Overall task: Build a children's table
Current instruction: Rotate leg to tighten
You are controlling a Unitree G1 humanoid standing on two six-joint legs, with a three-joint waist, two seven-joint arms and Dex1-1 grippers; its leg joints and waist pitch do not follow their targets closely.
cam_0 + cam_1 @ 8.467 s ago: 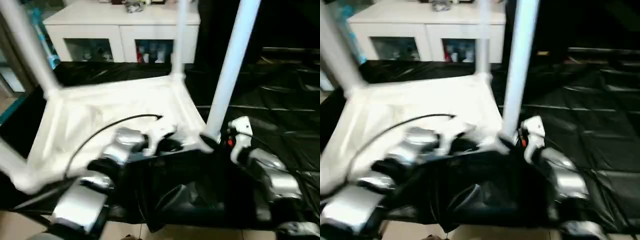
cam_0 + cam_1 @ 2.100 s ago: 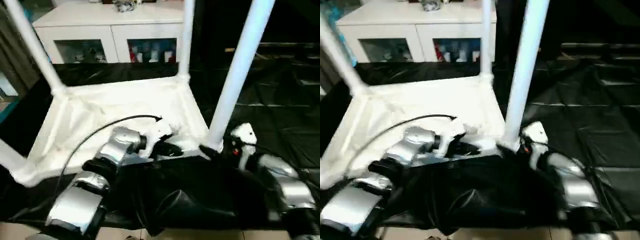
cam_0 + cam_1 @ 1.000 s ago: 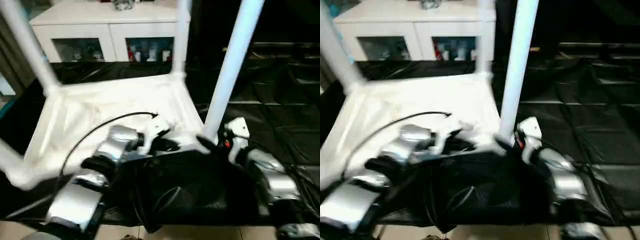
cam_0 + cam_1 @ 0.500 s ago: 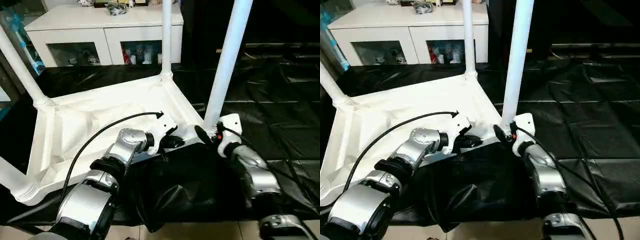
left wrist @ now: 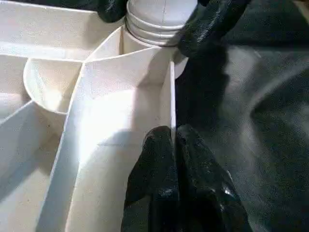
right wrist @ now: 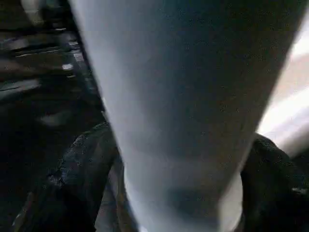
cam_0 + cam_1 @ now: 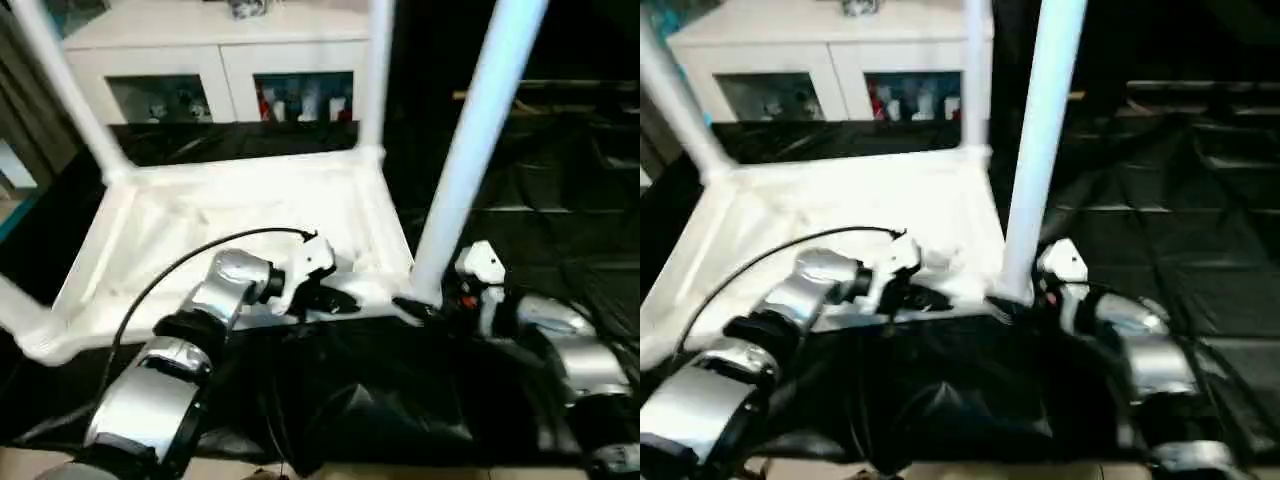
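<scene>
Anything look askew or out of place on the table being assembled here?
Nothing stands out. The children's table lies upside down on the black-covered work table, legs pointing up. The left hand is shut on a rim wall; the right hand straddles the near leg at its socket.

One children's table (image 7: 230, 215), four legs (image 7: 478, 140); two end effectors (image 5: 175, 159); one cabinet (image 7: 215, 55).

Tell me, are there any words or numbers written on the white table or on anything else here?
None can be read. The children's table and its legs are plain white. The colourful things behind the glass doors of the white cabinet may carry labels, but they are too small and blurred to read.
</scene>
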